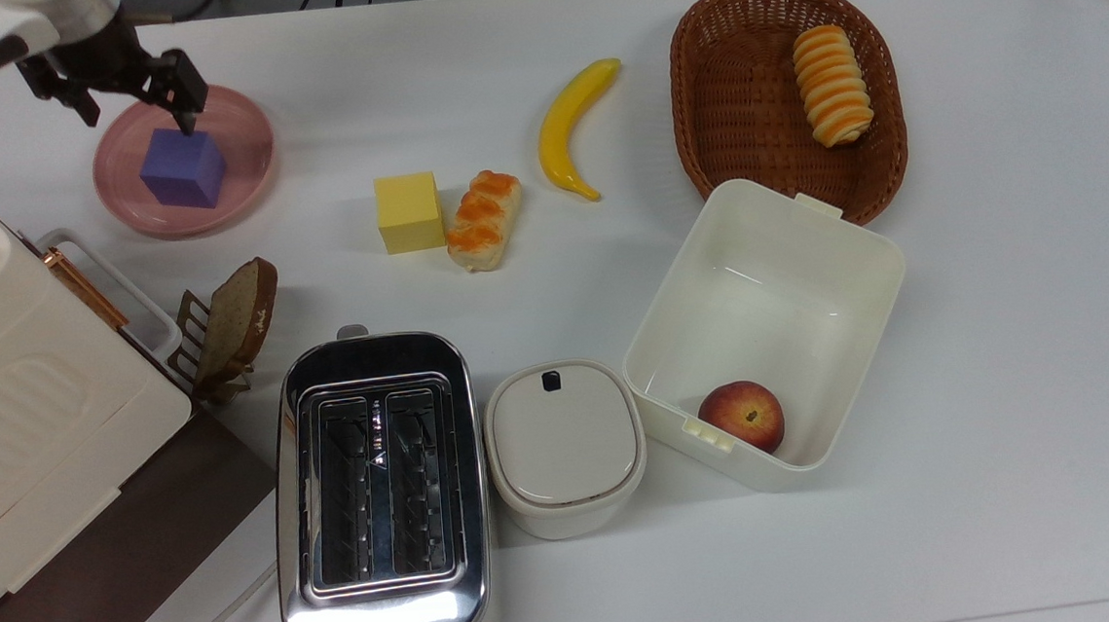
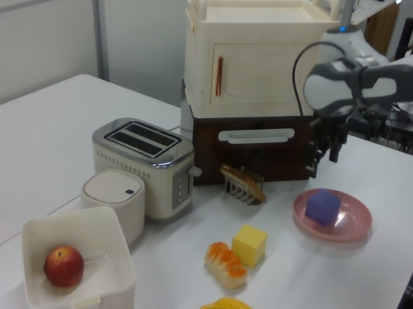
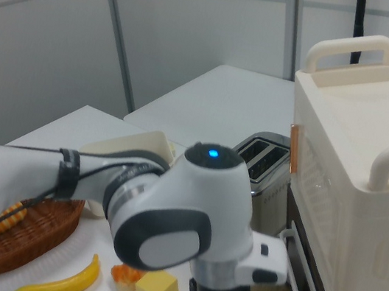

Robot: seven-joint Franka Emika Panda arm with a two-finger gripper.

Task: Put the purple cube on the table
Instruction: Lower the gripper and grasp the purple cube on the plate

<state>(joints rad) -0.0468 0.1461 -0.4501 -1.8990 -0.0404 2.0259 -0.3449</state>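
Above the purple cube (image 1: pixel 181 168) (untouched) hangs the spread gripper (image 1: pixel 138 108).

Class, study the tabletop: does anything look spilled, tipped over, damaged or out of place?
Nothing is spilled or broken. One oddity: a matte purple cube sits on the round pink plate, among food items, beneath the open gripper.

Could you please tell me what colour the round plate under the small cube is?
The round ceramic plate is pink; the top view shows it best.

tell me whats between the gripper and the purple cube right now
Nothing. In the left view the gripper hangs open above the purple cube, which sits on the pink plate, with only air between them.
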